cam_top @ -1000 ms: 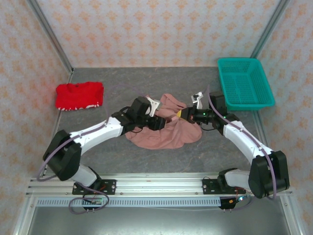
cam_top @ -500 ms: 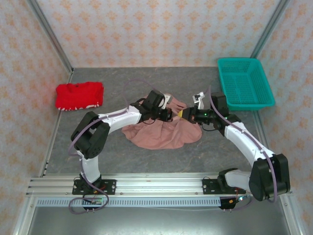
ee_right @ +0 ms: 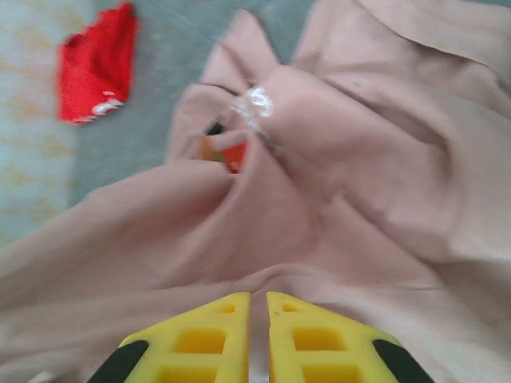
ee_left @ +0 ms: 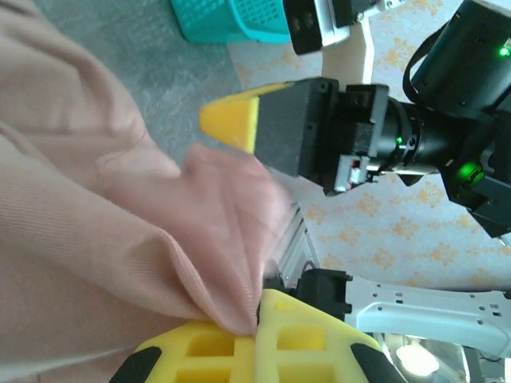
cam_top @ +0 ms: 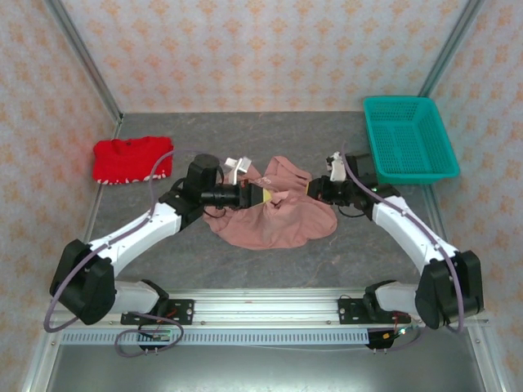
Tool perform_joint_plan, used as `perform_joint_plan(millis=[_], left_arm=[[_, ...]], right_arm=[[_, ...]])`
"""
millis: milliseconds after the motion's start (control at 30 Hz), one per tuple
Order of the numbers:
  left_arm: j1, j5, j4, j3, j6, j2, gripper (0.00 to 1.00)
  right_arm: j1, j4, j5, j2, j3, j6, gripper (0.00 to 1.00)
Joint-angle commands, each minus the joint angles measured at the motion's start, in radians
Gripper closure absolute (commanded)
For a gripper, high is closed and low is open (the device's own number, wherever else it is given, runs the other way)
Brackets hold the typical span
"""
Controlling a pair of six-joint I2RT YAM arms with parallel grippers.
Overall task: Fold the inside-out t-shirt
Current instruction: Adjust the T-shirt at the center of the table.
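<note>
The inside-out t-shirt is a dusty pink heap in the middle of the table. My left gripper is over its middle, and in the left wrist view its yellow fingers are shut on a fold of the pink cloth. My right gripper is at the shirt's right upper edge. In the right wrist view its jaws stand a narrow slit apart just above the cloth, with nothing pinched between them. The right gripper's yellow fingertip faces the left one closely.
A bright red garment lies at the far left of the table. A teal basket stands at the far right. Patterned walls close in the table on three sides, and the metal rail with the arm bases runs along the near edge.
My left gripper reached in to the shirt's top, shut on a fold and has drawn back left with it. My right gripper's jaws have parted slightly and shifted a little right.
</note>
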Motion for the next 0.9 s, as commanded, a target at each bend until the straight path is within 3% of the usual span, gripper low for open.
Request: perform_joint_plan(millis=[0,100,233,333,433,533,600,700,767,867], left_arm=[[0.012,0.01,-0.071,-0.003,-0.004,-0.039,1.0],[0.012,-0.016,-0.111,0.007,0.03,-0.022,1.0],[0.012,-0.022,-0.109,0.011,0.032,-0.004,1.0],[0.012,-0.021,-0.117,0.018,0.04,0.001,1.0],[0.012,-0.02,-0.124,0.024,0.047,0.003,1.0],[0.012,-0.022,-0.134,0.024,0.055,-0.001,1.0],[0.012,-0.028,-0.15,0.024,0.069,-0.004,1.0],[0.012,-0.03,-0.153,0.02,0.077,-0.002,1.0],[0.012,-0.038,-0.16,0.018,0.089,-0.001,1.0],[0.012,-0.1,-0.206,0.033,0.128,0.002,1.0]], right_arm=[[0.032,-0.16,0.229,-0.023,0.029,-0.087,0.7],[0.052,-0.11,0.185,-0.145,-0.046,-0.115,0.59],[0.119,0.066,-0.018,-0.258,-0.144,-0.11,0.51],[0.221,0.075,0.055,-0.261,-0.136,-0.184,0.41],[0.245,0.069,0.085,-0.191,-0.106,-0.227,0.41],[0.245,0.148,0.067,-0.116,-0.099,-0.174,0.41],[0.245,0.266,-0.004,-0.092,-0.115,-0.091,0.47],[0.245,0.346,-0.035,-0.051,-0.128,-0.031,0.7],[0.245,0.339,-0.032,-0.057,-0.132,-0.03,0.85],[0.238,0.198,0.029,-0.081,-0.092,-0.077,1.0]])
